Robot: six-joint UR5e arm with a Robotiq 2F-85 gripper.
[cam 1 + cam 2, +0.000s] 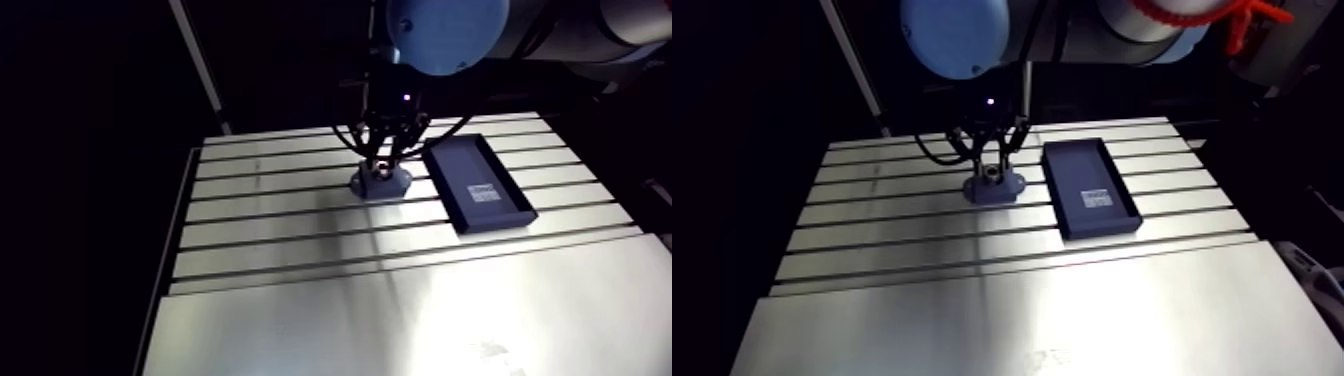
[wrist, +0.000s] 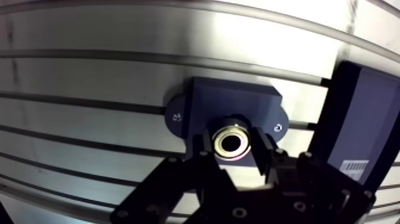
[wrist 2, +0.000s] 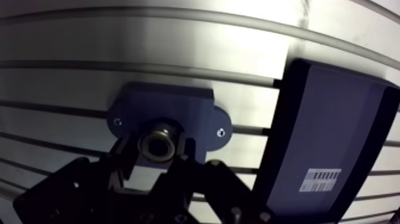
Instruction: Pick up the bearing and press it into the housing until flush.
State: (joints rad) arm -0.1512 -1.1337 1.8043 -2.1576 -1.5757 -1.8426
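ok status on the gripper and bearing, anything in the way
Gripper shut on bearing. Bearing at the housing, can't tell if flush. Dark tray beside the housing, not in the way.

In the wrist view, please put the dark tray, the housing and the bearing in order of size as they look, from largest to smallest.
1. dark tray: largest, even though the view's edge cuts part of it off.
2. housing: clearly smaller than the tray.
3. bearing: by far the smallest.
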